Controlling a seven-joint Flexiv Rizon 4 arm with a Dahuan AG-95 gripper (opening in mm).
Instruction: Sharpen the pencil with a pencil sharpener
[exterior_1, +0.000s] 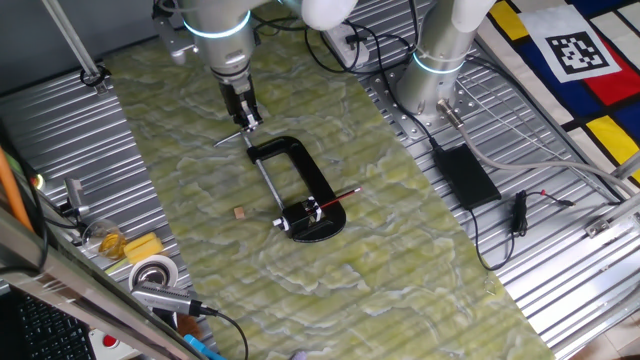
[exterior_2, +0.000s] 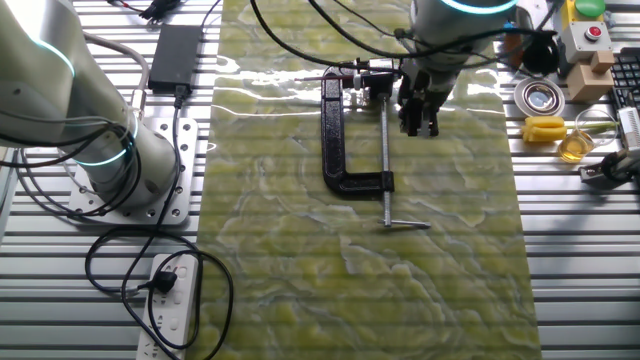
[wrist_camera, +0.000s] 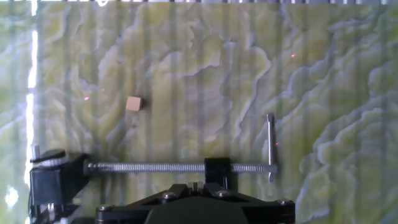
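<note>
Tape and a yellow block sit closest to one fixed camera, on the metal edge of the tabletop. Farther in, the sharpener stands at the rounded end of a black clamp on the green mat, with the red pencil lying slanted across it, 1 end at the sharpener. A small tan cube lies just beside the clamp. The clamp stretches from the sharpener toward the arm, its silver screw running along its open side. The gripper hangs above the screw's handle end, well apart from the pencil and holding nothing; its fingers are together. From the other fixed camera the gripper sits just right of the screw
</note>
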